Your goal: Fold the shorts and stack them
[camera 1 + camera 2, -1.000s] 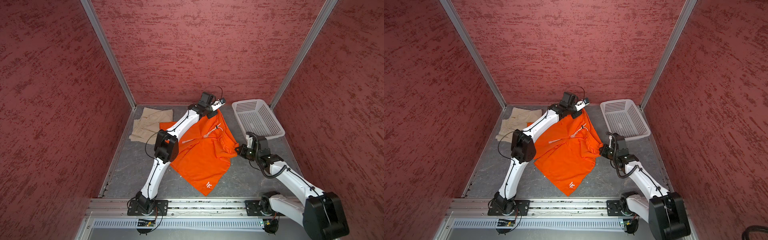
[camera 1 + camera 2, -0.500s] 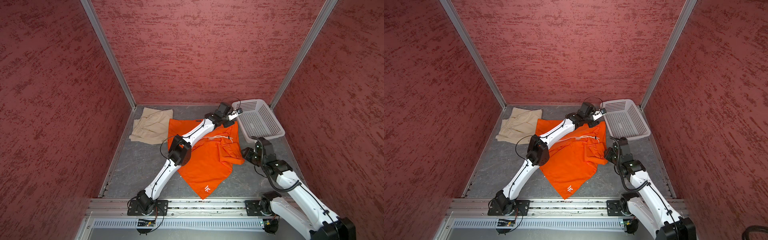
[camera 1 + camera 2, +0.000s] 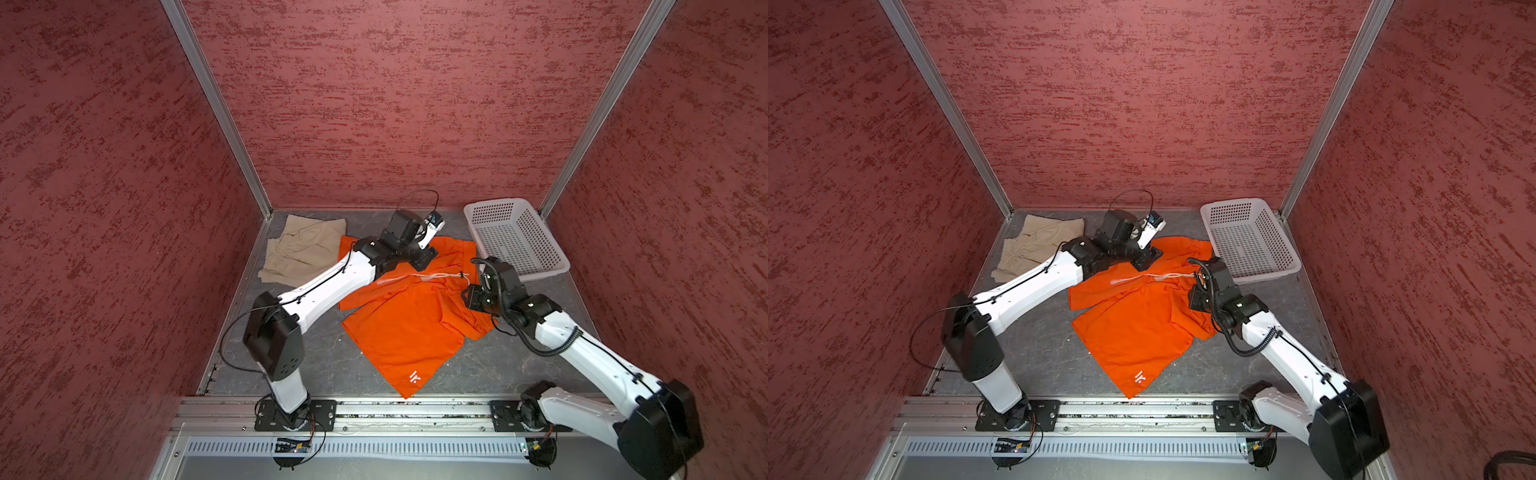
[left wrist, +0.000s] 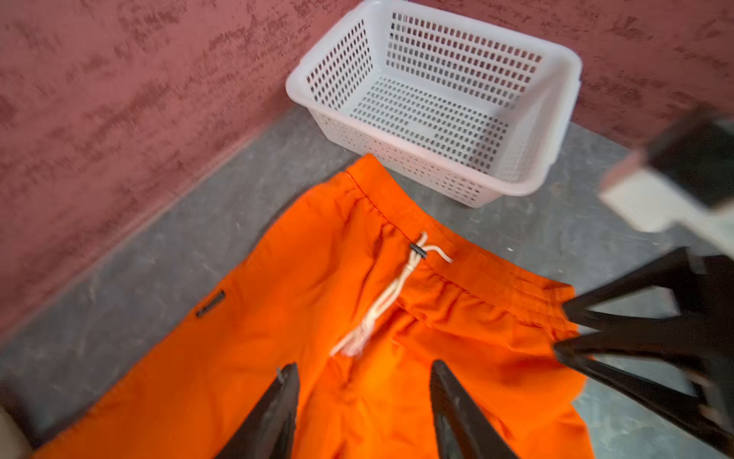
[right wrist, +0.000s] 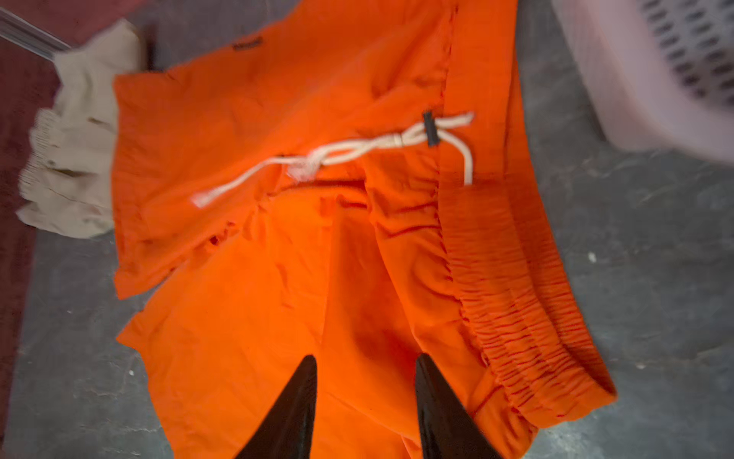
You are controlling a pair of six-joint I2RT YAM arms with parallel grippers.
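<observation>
The orange shorts (image 3: 399,332) are lying spread and rumpled on the grey table (image 3: 332,365), directly beneath both claws, and are showing the same way in both top views (image 3: 1133,332). Their gathered waistband is running along the side nearest the right claw. One leg, bearing a small white logo (image 3: 414,376), is reaching away from both claws toward the front rail. The white drawstring (image 3: 424,277) is trailing across the cloth between the two claws. In the left wrist view the drawstring (image 4: 381,306) is lying just ahead of the claw's tips, and a small dark label (image 4: 210,304) is showing off to one side of them.

The left claw (image 3: 424,261) is hanging fairly high over the far part of the orange shorts. It is released: in its own view the left claw (image 4: 363,365) is showing its jaws apart, with only flat cloth below them. The right claw (image 3: 471,297) is hovering over the waistband side. It is released too: in its wrist view the right claw (image 5: 367,357) is standing spread above the fabric, gripping nothing.

The beige shorts (image 3: 303,253) are lying folded flat to the left of the left claw, just beside the orange pair's edge and well apart from the right claw. The white perforated basket (image 3: 498,204) is sitting beyond the right claw, just beside the waistband corner.
</observation>
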